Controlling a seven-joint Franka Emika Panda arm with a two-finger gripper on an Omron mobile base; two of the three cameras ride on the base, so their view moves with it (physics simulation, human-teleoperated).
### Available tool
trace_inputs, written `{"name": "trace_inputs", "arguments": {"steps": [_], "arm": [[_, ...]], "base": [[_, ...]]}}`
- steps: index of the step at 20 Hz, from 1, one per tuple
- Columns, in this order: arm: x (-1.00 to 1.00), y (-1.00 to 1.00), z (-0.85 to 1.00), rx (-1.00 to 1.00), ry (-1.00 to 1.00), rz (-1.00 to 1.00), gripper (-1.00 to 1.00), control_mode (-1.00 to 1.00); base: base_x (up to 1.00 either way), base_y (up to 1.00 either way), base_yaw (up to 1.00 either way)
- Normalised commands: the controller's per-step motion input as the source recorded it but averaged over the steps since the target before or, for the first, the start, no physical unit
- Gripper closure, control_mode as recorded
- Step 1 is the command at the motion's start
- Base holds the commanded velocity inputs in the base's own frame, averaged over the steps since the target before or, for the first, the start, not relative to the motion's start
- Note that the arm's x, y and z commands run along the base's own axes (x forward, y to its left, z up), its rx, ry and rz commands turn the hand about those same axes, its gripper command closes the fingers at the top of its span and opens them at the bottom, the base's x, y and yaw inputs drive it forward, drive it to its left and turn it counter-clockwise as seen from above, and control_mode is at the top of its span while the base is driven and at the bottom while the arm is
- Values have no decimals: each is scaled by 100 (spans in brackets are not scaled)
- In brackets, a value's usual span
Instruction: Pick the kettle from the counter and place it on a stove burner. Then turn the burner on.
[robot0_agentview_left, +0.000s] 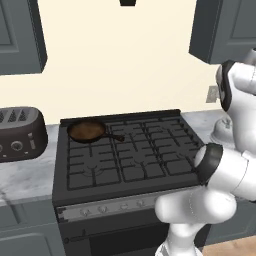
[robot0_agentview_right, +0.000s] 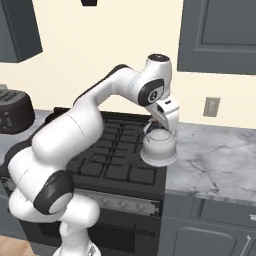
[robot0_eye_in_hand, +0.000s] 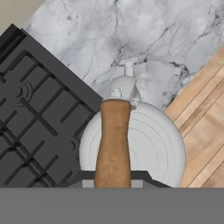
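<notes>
The hand is closed on the brown wooden grip of the kettle, which hangs directly beneath it, apparently clear of any surface, over the seam between the marble tabletop and the range's right edge. Judged progress: pick-up done. Outstanding: carry onto a stove burner, set down, turn its knob. A frying pan occupies the far-left burner.
</notes>
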Motion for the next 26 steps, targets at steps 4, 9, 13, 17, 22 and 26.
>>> {"name": "trace_inputs", "arguments": {"steps": [4,9,13,17,22,26], "arm": [[-19,40,10,0,0,0,100,-100],[-13,44,0,0,-4,0,100,-100],[-5,45,0,0,-8,0,100,-100],[0,47,0,0,-1,0,100,-100],[0,49,0,0,0,0,100,-100],[0,38,0,0,0,0,100,-100]], "base": [[0,0,0],[0,0,0],[0,0,0],[0,0,0],[0,0,0],[0,0,0]]}}
